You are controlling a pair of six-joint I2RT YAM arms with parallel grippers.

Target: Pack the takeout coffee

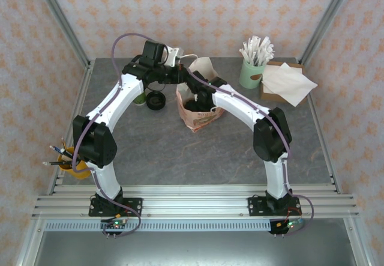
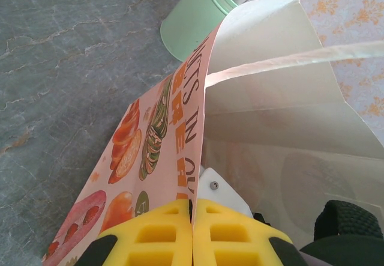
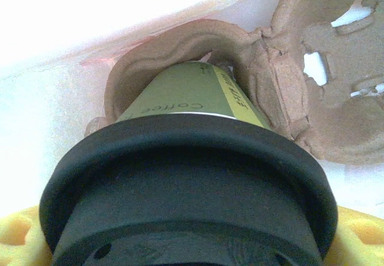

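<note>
The left hand (image 2: 192,233) clenches the wall of the printed paper bag (image 2: 174,128). Inside, the right hand (image 3: 189,239) grasps the green and cream paper cup (image 3: 180,92) with round black plastic lid (image 3: 186,182), seated in a brown pulp tray (image 3: 300,80).

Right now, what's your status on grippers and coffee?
Left gripper shut on bag rim. Right gripper shut on coffee, its base in a tray well inside the bag. Nothing in the way.

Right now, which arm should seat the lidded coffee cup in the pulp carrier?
Right. The right gripper holds the green-and-cream paper cup with round black plastic lid, base at a well of the brown moulded-pulp carrier. The left gripper is shut on the rim of the printed paper bag.
</note>
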